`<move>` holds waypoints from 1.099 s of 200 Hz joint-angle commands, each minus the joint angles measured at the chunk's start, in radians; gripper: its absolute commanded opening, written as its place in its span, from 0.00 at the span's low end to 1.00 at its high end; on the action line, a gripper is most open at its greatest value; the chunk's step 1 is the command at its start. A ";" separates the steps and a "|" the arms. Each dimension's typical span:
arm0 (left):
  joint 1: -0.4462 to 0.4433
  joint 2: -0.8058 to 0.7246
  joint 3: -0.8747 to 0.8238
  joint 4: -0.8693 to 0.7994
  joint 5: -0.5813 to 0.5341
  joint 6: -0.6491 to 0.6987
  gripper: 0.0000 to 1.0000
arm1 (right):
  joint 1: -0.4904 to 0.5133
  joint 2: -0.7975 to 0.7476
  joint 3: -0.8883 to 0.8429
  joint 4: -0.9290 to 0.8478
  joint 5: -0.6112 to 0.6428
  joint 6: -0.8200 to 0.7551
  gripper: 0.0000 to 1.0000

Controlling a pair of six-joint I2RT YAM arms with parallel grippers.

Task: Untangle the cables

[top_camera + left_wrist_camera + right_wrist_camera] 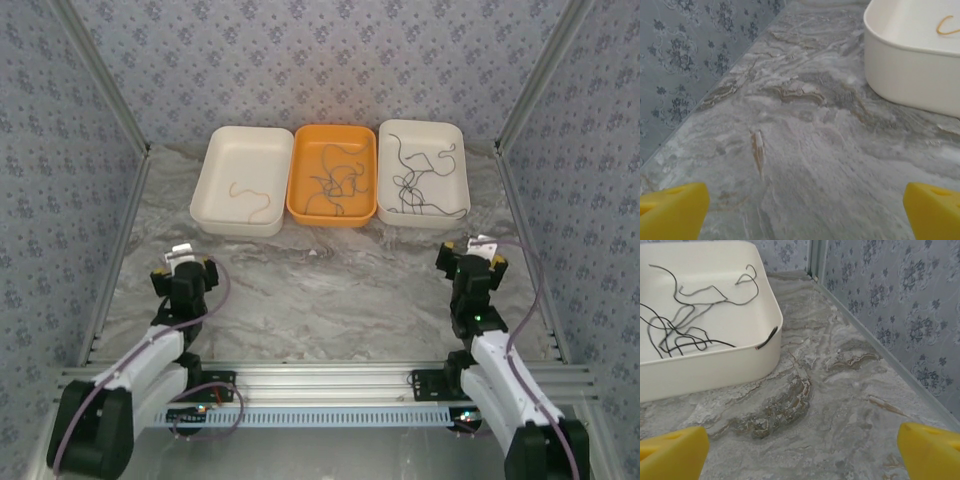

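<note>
While the cables [335, 180] all sit inside trays, both arms sit short of them. Biggest tangle, dark strands looped over each other, is in the orange tray [300, 205], middle of the row at 12 o'clock on the desk [330, 290]. Several black strands [425, 190], crossing and knotted near the middle, lie in the right white tray [455, 135] at 1 o'clock. Right wrist view: one black end rests up on that tray's rim at its near right corner. One tan strand [252, 198], curled, lies alone in the left white tray [215, 160] at 11 o'clock. Trays are packed side by side at the far edge; can't tell if they actually touch.

At 8 o'clock on the desk, left fingers [207, 270] are spread fully wide, gripping nothing. Left wrist view: yellow pads [672, 212] at the frame's bottom corners, bare marble desk between them. The left white tray corner is at 1 o'clock from them, near but apart, with a bit of tan strand visible inside.

At 4 o'clock, right fingers [447, 252] are also fully wide, gripping nothing. Right wrist view: bare desk between the pads, right white tray at 11 o'clock, near but apart.

Patterned blue-grey walls [60, 200] close the desk at 9, 12 and 3 o'clock.
</note>
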 commanded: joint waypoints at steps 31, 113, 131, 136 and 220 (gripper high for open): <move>0.110 0.381 0.167 0.405 0.157 0.082 0.99 | -0.033 0.392 0.013 0.442 -0.038 -0.055 0.99; 0.189 0.603 0.153 0.654 0.348 0.090 0.99 | -0.070 0.731 0.067 0.728 -0.245 -0.144 0.99; 0.198 0.601 0.211 0.546 0.369 0.085 0.99 | -0.069 0.750 0.103 0.688 -0.250 -0.152 0.99; 0.203 0.608 0.236 0.513 0.372 0.081 0.99 | -0.073 0.748 0.126 0.641 -0.255 -0.147 0.99; 0.200 0.604 0.234 0.502 0.375 0.085 0.99 | -0.096 0.753 0.138 0.627 -0.252 -0.119 0.99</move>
